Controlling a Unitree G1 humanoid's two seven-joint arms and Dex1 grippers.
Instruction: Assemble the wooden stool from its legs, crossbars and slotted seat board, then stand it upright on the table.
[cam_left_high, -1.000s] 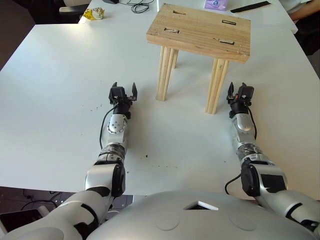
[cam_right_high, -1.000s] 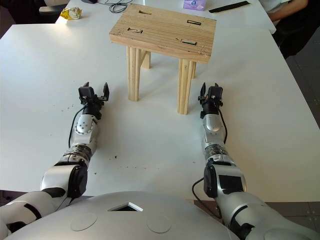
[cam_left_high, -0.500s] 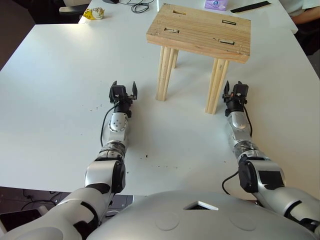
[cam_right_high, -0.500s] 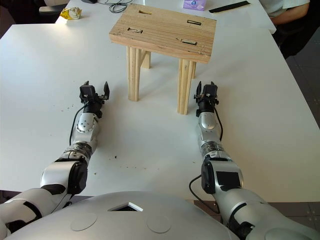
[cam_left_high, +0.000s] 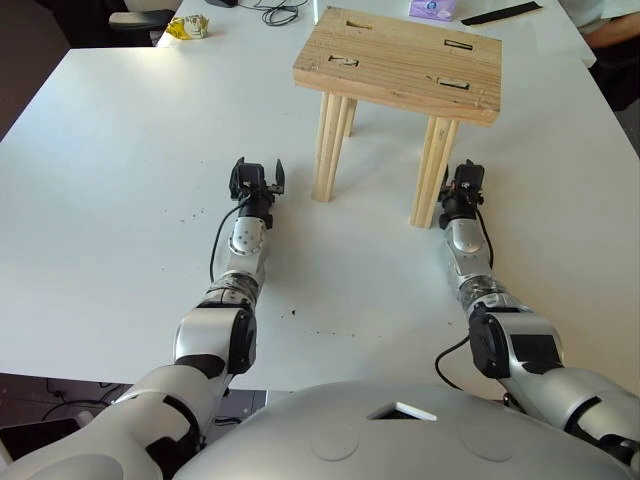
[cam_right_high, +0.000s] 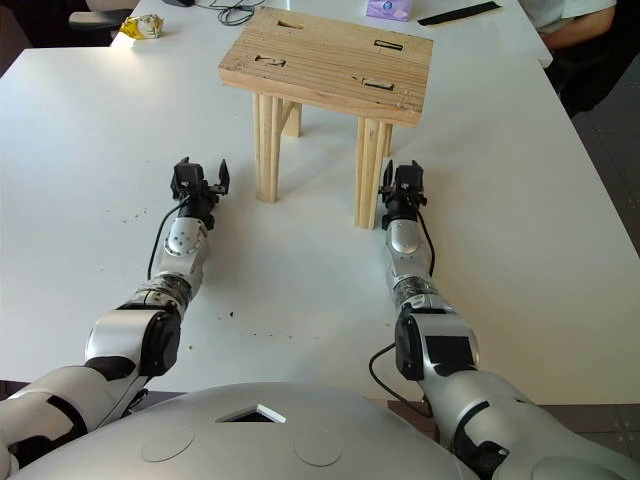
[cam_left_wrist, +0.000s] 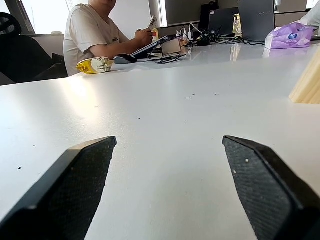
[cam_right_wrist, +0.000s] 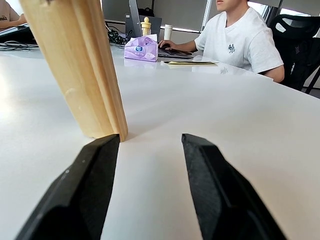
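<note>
**Stool upright, both pincers apart beside it**

The wooden stool (cam_left_high: 400, 62) stands upright on the white table (cam_left_high: 110, 210), upper centre of the head view, with the slotted seat board on top. At centre left the left gripper (cam_left_high: 259, 172) lies low over the table, fingers spread wide, near the front leg (cam_left_high: 328, 150). At centre right the right gripper (cam_left_high: 466, 176), fingers apart and holding nothing, sits just beside the other front leg (cam_left_high: 432, 172).
</note>
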